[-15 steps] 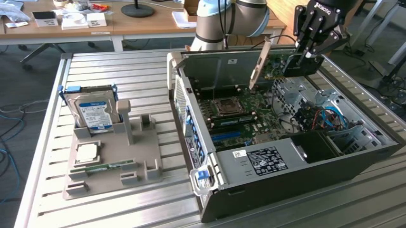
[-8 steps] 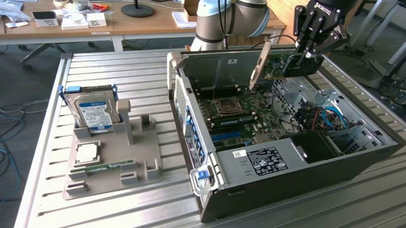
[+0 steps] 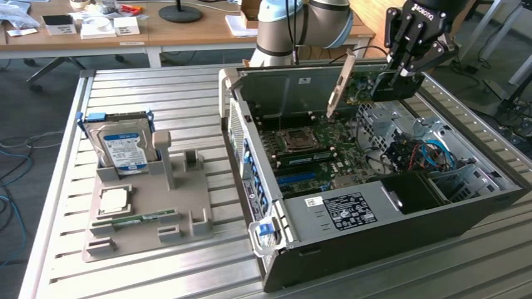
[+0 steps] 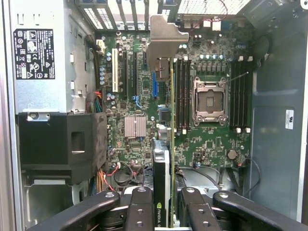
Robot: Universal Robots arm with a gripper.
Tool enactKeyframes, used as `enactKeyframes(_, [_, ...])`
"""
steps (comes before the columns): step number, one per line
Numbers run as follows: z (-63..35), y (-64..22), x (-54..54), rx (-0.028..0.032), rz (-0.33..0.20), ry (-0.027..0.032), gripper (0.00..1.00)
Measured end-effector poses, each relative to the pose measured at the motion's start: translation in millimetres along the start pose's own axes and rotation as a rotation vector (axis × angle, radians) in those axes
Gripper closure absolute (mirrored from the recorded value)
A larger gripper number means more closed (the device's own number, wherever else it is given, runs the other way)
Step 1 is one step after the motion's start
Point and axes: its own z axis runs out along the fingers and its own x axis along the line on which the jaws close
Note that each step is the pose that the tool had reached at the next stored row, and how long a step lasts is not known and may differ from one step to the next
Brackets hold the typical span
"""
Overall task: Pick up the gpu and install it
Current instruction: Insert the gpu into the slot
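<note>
Clamping the thin green gpu card (image 3: pixel 364 87) (image 4: pixel 164 163) on edge over the open grey metal case (image 3: pixel 374 227), the black gripper (image 3: pixel 397 76) (image 4: pixel 163 204) points it down; that way it should fit the green board (image 3: pixel 309 163) (image 4: pixel 137 91).

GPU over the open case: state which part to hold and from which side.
Grip the gpu along its top edge from above, fingers on the two flat faces, as the gripper has it. The card is thin and hangs on edge over the case, so this likely leaves its lower edge free.
</note>
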Motion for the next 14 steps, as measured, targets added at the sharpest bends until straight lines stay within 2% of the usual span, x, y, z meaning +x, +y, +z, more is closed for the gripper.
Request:
enactKeyframes(3, [3.2, 0.0, 0.0, 0.0, 0.0, -0.0001, 0.73])
enactKeyframes(14, [5.7, 0.2, 0.1, 0.0, 0.0, -0.0002, 0.73])
